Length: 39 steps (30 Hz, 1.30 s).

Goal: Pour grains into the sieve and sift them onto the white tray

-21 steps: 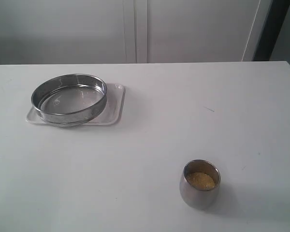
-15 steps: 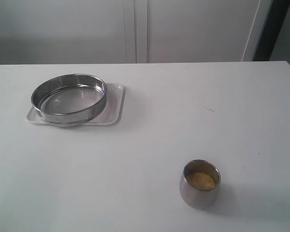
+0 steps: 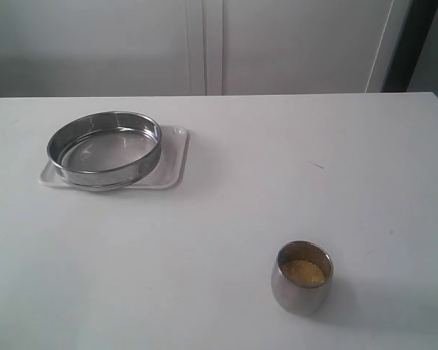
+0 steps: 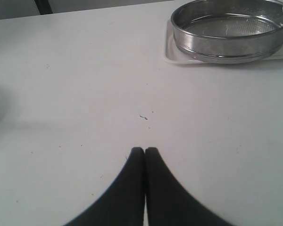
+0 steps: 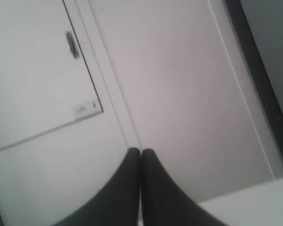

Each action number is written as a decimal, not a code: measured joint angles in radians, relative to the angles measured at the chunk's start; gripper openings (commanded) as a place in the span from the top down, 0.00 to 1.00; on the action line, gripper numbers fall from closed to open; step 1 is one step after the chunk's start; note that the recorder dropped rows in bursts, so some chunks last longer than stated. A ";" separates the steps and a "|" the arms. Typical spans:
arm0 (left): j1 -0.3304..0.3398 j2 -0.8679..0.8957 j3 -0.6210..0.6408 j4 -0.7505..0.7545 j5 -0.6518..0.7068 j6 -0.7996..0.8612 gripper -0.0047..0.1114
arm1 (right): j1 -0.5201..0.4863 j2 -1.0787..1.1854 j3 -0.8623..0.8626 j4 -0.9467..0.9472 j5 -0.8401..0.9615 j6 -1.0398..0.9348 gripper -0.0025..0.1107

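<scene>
Left gripper [image 4: 145,150]: the two dark fingers are pressed together tip to tip, with nothing between them. The arm is held low and angled down at the bare table [image 3: 241,197], tips above the surface and not touching it as far as I can tell. The sieve [image 4: 231,29] lies farther ahead of the fingertips, well apart from them.

Right gripper [image 5: 140,151]: its fingers are likewise pressed together and hold nothing. This wrist is pitched upward, so the tips point at the pale cabinet doors [image 5: 179,84] behind the table. A small dark handle [image 5: 72,44] shows on one door.

Exterior view: the sieve stands upright on the white tray [image 3: 174,157] at the left rear of the table. It sits close to the tray's left and near edges, leaving the tray's right strip uncovered. The fine mesh bottom is visible inside the shiny rim.

The grains [image 3: 302,273] form a golden-yellow heap in the lower part of a small rounded steel cup [image 3: 301,295]. The cup stands upright at the right front of the table, well apart from the sieve and tray.
</scene>
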 measured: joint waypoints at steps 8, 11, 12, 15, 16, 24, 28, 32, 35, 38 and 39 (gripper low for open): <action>0.000 0.000 0.000 0.000 0.000 0.000 0.96 | 0.000 0.033 -0.089 0.000 -0.092 -0.080 0.98; 0.000 0.000 0.000 0.000 0.000 0.000 0.96 | 0.000 0.114 -0.144 -0.012 -0.091 -0.084 0.98; 0.000 0.000 0.000 0.000 0.000 0.000 0.96 | 0.000 0.170 -0.172 -0.061 -0.091 -0.084 0.98; 0.000 0.000 0.000 0.000 0.000 0.000 0.96 | 0.000 0.284 -0.207 -0.199 -0.148 -0.029 0.98; 0.000 0.000 0.000 0.000 0.000 0.000 0.96 | 0.000 0.317 -0.217 -0.237 -0.171 0.001 0.98; 0.000 0.000 0.000 0.000 0.000 0.000 0.96 | 0.000 0.651 -0.262 -0.622 -0.432 0.243 0.98; 0.000 0.000 0.000 0.000 0.000 0.000 0.96 | 0.000 0.748 -0.262 -0.743 -0.523 0.290 0.98; 0.000 0.000 0.000 0.000 0.000 0.000 0.96 | 0.000 0.840 -0.262 -0.850 -0.629 0.315 0.98; 0.000 0.000 0.000 0.000 0.000 0.000 0.96 | 0.000 0.898 -0.262 -0.902 -0.690 0.321 0.98; 0.000 0.000 0.000 0.000 0.000 0.000 0.96 | 0.000 0.949 -0.262 -0.955 -0.735 0.325 0.98; 0.000 0.000 0.000 0.000 0.000 0.000 0.96 | 0.000 0.964 -0.262 -0.968 -0.748 0.325 0.98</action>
